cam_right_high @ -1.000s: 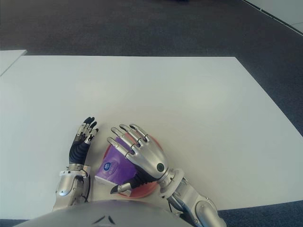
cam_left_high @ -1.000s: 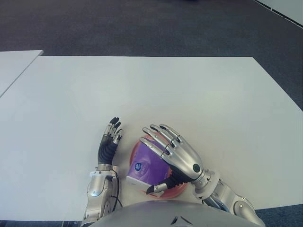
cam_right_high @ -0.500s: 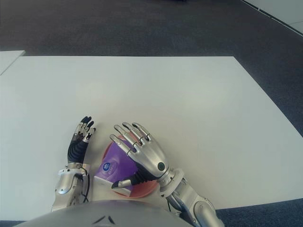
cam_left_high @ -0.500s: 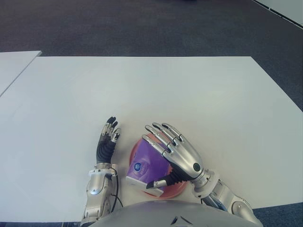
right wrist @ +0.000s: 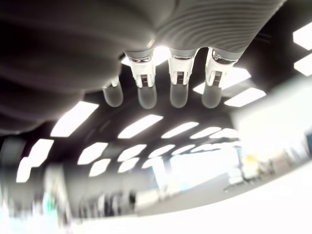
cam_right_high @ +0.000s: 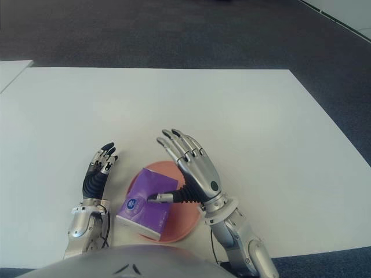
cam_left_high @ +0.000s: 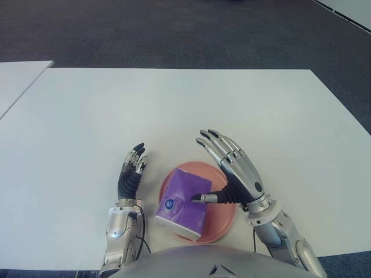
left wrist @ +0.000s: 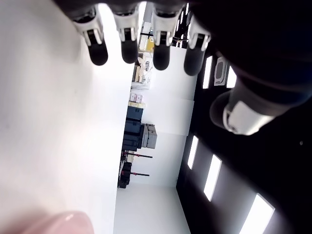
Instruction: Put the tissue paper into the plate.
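A purple tissue pack (cam_left_high: 182, 205) lies in the pink plate (cam_left_high: 222, 219) at the near edge of the white table (cam_left_high: 174, 110), its near corner hanging over the plate's rim. My right hand (cam_left_high: 232, 169) hovers at the plate's right side, fingers spread and holding nothing, thumb tip just over the pack. My left hand (cam_left_high: 131, 175) shows to the left of the plate, fingers stretched out and empty. The right wrist view shows straight fingers (right wrist: 178, 83) against ceiling lights and a blurred room.
A second white table (cam_left_high: 17, 78) adjoins at the far left. Dark carpet (cam_left_high: 174, 29) lies beyond the table's far edge. The plate sits close to the table's near edge, by my torso.
My right hand has lifted off the tissue pack and swung to the right, uncovering the pack and plate. The left hand has barely moved.
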